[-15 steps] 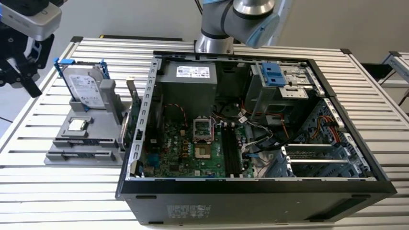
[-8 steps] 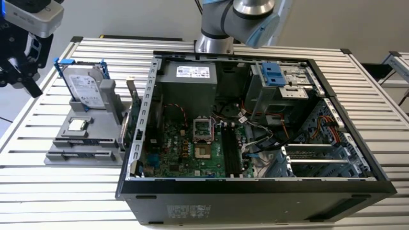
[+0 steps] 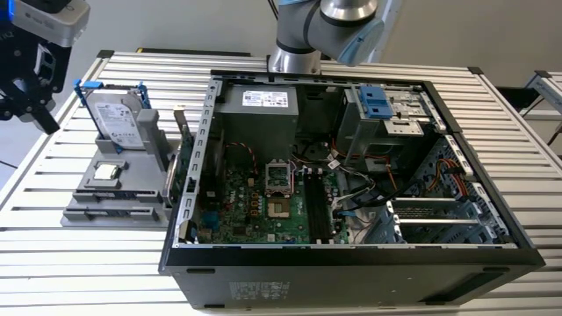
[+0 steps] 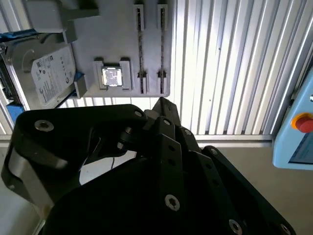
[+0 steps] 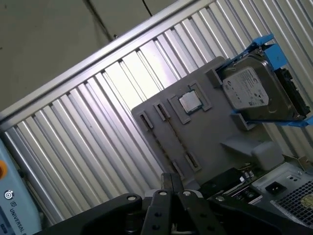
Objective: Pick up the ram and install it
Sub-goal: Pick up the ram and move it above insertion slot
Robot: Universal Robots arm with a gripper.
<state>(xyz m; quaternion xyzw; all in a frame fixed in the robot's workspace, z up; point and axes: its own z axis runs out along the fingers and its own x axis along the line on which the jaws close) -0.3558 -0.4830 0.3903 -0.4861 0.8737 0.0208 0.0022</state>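
The ram (image 3: 118, 195) is a thin dark bluish strip standing on edge in a slot of the grey holder (image 3: 131, 210), beside the open computer case (image 3: 351, 164). It also shows in the second wrist view as the ram (image 4: 139, 44) and in the first wrist view as the ram (image 5: 175, 137). My gripper (image 3: 42, 118) hangs above the table's edge at the exterior view's left, well apart from the holder. Its black fingers meet at the tip with nothing between them in both wrist views: gripper (image 4: 161, 104), gripper (image 5: 171, 178).
On the same holder sit a silver hard drive (image 3: 118, 118) in a blue bracket and a small square processor chip (image 3: 107, 171). Inside the case the motherboard (image 3: 263, 204) lies exposed, with cables and drive bays at the exterior view's right. A control pendant (image 4: 298, 132) lies off the table.
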